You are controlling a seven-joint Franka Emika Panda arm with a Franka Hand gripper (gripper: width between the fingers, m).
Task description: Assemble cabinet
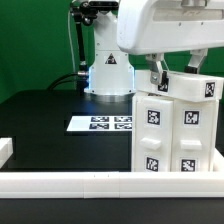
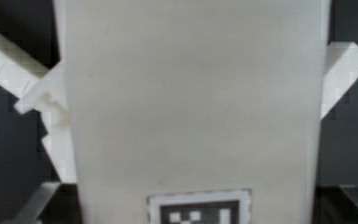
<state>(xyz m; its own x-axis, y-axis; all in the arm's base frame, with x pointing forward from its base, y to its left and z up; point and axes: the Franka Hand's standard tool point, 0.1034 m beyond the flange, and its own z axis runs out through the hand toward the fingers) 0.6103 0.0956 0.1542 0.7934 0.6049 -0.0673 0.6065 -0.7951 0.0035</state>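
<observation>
The cabinet is a tall white boxy body with several black-and-white tags, standing at the exterior view's right, just behind the front rail. My gripper comes down on its top, one finger on each side of a white upper part. In the wrist view the upper part's broad white face with a tag at its lower end fills the space between the dark fingers. My gripper looks shut on this part. Slanted white edges of the cabinet show on both sides behind it.
The marker board lies flat on the black table, left of the cabinet. A long low white rail runs along the front, with a short piece at the exterior view's left. The arm's white base stands at the back.
</observation>
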